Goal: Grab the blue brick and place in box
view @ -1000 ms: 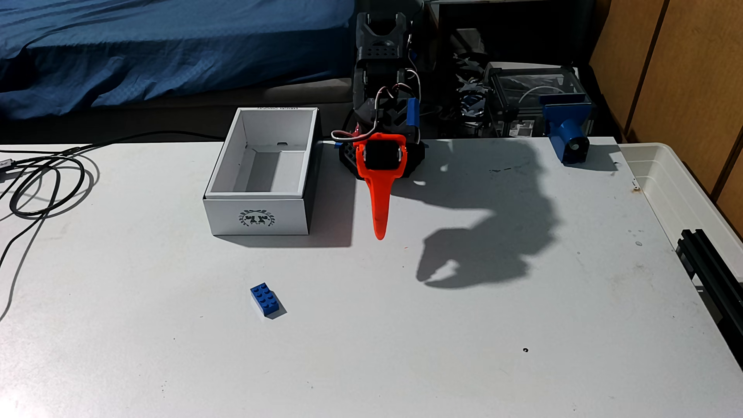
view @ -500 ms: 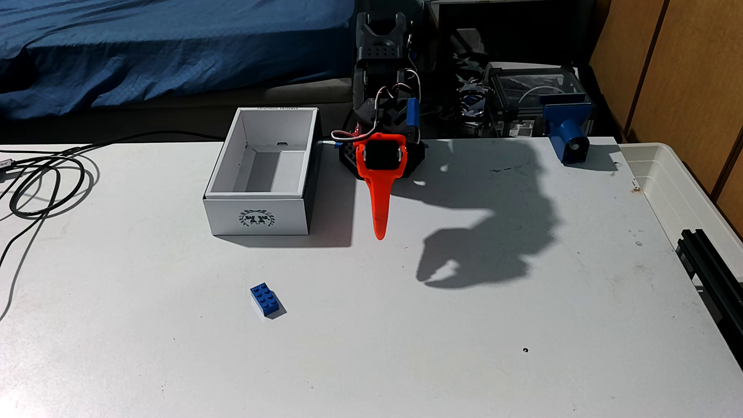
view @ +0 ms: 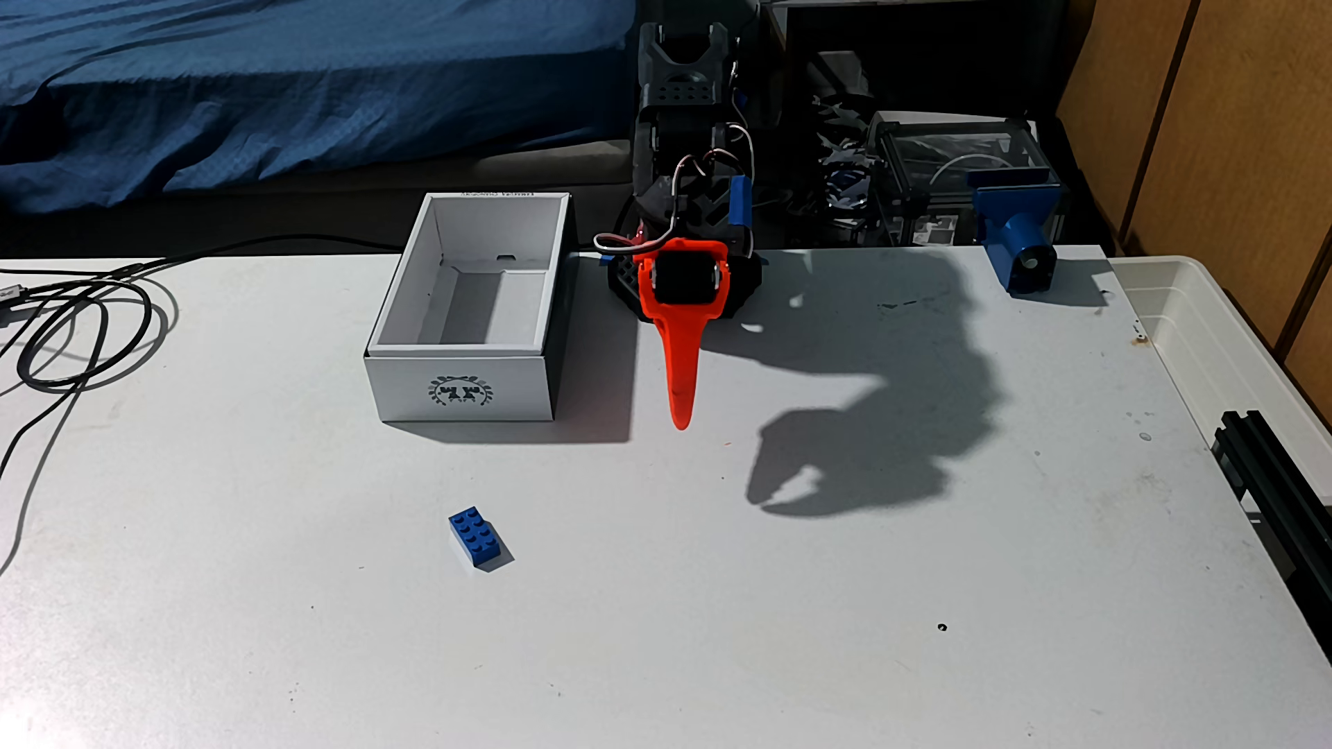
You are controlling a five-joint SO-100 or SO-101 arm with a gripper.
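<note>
My pincer (view: pixel 680 421) hangs beside the box (view: pixel 461 389); it's shut. The blue brick (view: pixel 475 538) lies skewed on the bench (view: pixel 721 612), so I'd risk nudging it away.

In the fixed view, the brick (view: pixel 475 539) lies on the table (view: pixel 793 612), well before the box (view: pixel 461 382).

White rectangular cardboard box (view: pixel 468 310), upper centre-left of frame: dark round wreath-like emblem on the near short wall, no letters legible in it. Small line of print along the far rim, too small to read. No other readable markings.
</note>
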